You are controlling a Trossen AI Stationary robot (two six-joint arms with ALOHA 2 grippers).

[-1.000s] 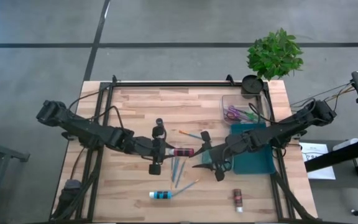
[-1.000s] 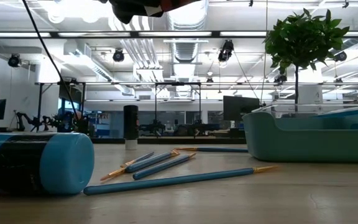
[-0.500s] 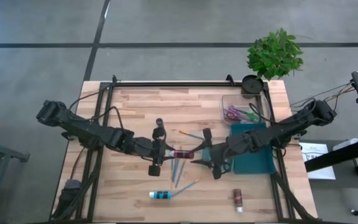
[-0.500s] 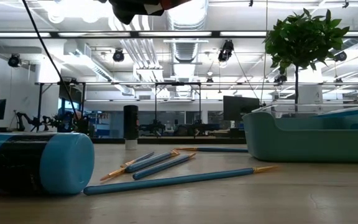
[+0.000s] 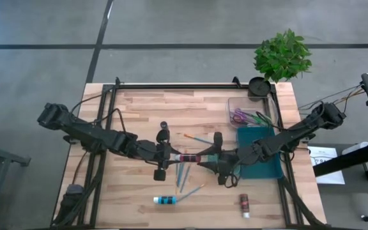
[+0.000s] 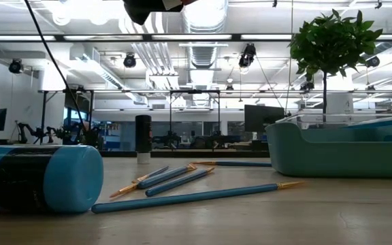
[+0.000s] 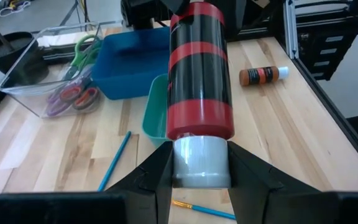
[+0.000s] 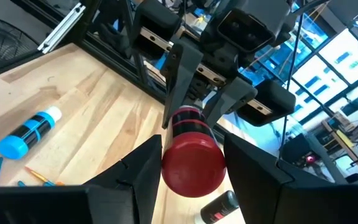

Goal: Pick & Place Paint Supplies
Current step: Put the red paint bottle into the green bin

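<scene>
High view first: I see the wooden table (image 5: 139, 108) with the teal tray (image 5: 266, 167) near its right edge, my landmark. Just left of the tray, my left hand (image 5: 171, 157) is clamped on the white cap end of the red-and-black paint tube (image 5: 188, 157), held above the table. My right hand (image 5: 211, 160) sits between tube and tray, its fingers (image 8: 135, 171) parted around the tube's red end; I cannot tell if they touch. Blue paintbrushes (image 5: 183, 174) lie under the tube; farther from the tray lies the blue tube (image 5: 165, 200), and just below the tray the brown tube (image 5: 244, 206).
</scene>
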